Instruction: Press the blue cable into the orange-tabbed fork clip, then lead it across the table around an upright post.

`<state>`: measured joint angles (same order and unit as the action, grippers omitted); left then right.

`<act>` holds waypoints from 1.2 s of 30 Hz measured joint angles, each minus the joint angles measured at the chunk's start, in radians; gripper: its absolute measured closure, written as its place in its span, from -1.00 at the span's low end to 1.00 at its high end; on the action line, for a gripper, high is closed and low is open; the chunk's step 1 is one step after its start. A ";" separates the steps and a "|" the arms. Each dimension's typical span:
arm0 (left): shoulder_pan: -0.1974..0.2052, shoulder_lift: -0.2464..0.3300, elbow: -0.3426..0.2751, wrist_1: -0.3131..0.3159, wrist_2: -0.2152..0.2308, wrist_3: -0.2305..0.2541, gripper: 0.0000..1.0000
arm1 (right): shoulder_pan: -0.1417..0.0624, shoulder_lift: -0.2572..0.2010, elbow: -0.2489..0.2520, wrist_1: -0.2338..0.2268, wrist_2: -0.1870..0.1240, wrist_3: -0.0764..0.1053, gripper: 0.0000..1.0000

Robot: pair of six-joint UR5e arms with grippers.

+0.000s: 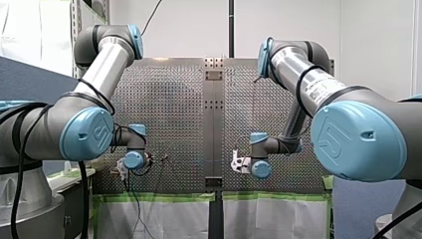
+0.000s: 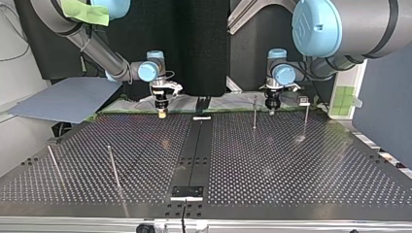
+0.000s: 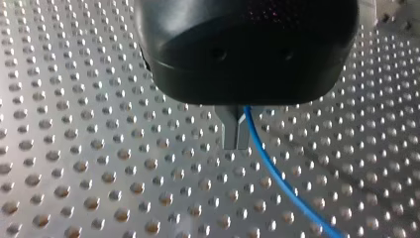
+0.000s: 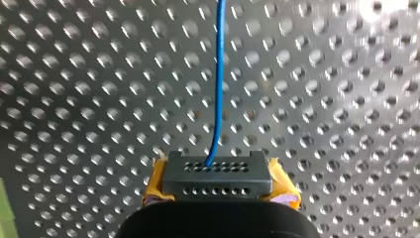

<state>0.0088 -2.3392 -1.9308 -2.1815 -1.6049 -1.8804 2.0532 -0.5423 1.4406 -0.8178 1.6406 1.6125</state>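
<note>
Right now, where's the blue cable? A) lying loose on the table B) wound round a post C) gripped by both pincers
C: the cable comes out of my shut left pincer and, in the right wrist view, out of my shut right pincer too.
</note>
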 joint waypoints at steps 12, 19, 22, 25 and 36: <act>0.003 0.000 0.013 -0.019 -0.027 0.009 1.00 | -0.028 0.001 -0.028 0.037 0.019 0.016 1.00; 0.007 0.001 0.013 0.045 0.031 -0.015 0.11 | -0.030 0.001 -0.028 0.040 0.016 0.014 1.00; 0.009 0.001 0.013 0.046 0.049 -0.001 -0.42 | -0.030 0.001 -0.028 0.041 0.015 0.011 1.00; 0.013 0.001 0.013 0.026 0.039 0.024 -0.97 | -0.031 0.001 -0.029 0.045 0.015 0.010 1.00; 0.009 0.001 -0.021 -0.091 -0.068 0.141 -0.97 | -0.036 0.001 -0.028 0.087 0.012 0.005 1.00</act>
<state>0.0176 -2.3383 -1.9519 -2.2724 -1.6732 -1.7389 2.0171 -0.5410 1.4121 -0.7308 1.6524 1.6174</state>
